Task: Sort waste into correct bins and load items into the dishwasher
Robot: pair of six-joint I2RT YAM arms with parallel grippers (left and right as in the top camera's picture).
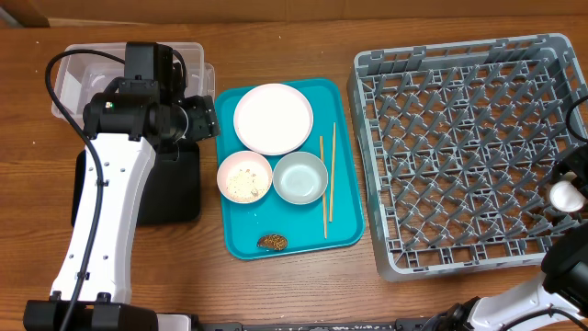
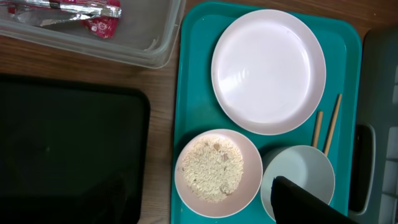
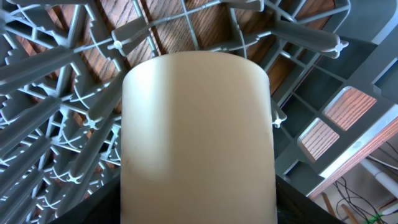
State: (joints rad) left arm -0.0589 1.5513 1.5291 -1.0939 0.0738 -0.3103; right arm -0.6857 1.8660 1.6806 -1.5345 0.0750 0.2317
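My left gripper is open and empty, over the gap between the black tray and the teal tray. The clear tub holds the red-and-white wrapper. On the teal tray are the white plate, a white bowl of rice scraps, a pale grey bowl, two chopsticks and the brown lump. My right gripper is shut on the small white cup, just above the grey dish rack at its right edge. The tissue is not in view.
The teal serving tray lies between the bins and the rack. My left arm covers part of the clear tub and the black tray. Bare wooden table runs along the front edge.
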